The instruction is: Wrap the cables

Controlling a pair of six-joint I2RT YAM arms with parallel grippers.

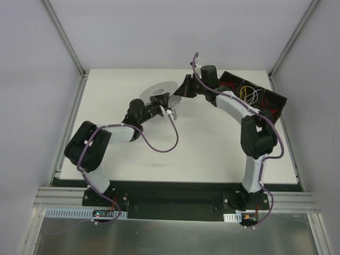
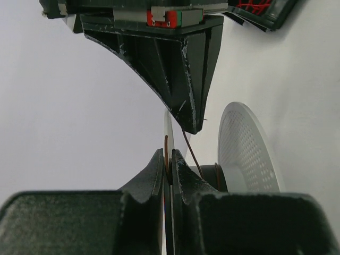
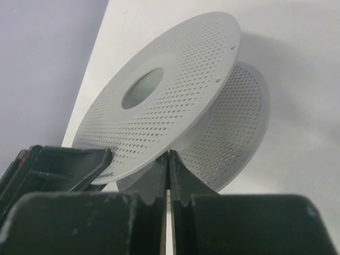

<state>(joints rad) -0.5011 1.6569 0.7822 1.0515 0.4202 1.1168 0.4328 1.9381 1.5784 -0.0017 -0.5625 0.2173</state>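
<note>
From the top view, the grey spool is tilted over the far part of the white surface, and both arms meet at it. The left claw comes in from the near left, the right claw from the right. A black bin with coloured wires in it sits at the far right corner, well apart from all that. In the left wrist view, the left claw is clenched on the thin edge of one spool flange. A strand slants off toward the hub. The cable is hair-fine and dark brownish, way too thin to show up from above. In the right wrist view, the right claw looks clamped on the cable, right by the gap between the perforated flanges. Handling-wise, that wire looks springy and near weightless, so it'll probably want to uncoil or slip out of a loose pinch. Gripping it close to the hub with some tension on it seems the safe bet. The spool looks like light, stiff plastic, so the rim is the obvious place to take hold, though the thin flanges might flex.
</note>
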